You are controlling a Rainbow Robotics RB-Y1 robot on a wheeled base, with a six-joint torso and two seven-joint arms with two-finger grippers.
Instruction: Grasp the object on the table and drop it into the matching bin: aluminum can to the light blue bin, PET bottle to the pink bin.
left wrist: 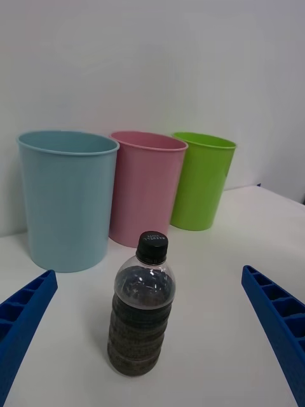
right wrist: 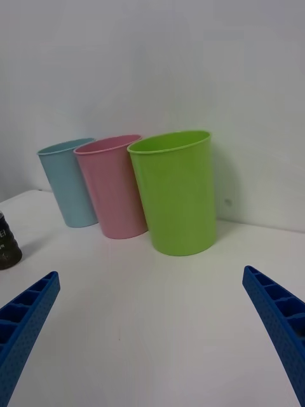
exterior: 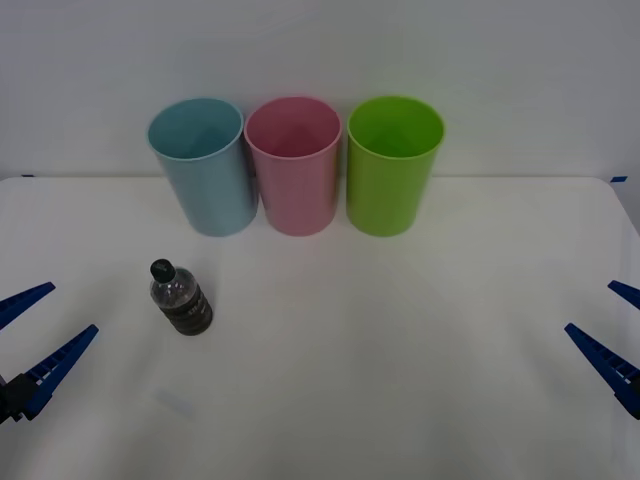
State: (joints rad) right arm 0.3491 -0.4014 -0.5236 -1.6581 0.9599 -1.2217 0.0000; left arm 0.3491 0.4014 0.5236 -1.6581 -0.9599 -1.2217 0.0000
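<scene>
Front view: bottle point(exterior: 181, 299) upright on worktop point(exterior: 400, 350), left of centre, in front of blue bin point(exterior: 202, 165); pink bin point(exterior: 294, 163) next right. Left gripper point(exterior: 30, 335) nearer, jaws spread, empty; the left wrist view has the bottle dead ahead between them. Right gripper point(exterior: 612, 330) far off at the right edge, jaws spread.
</scene>
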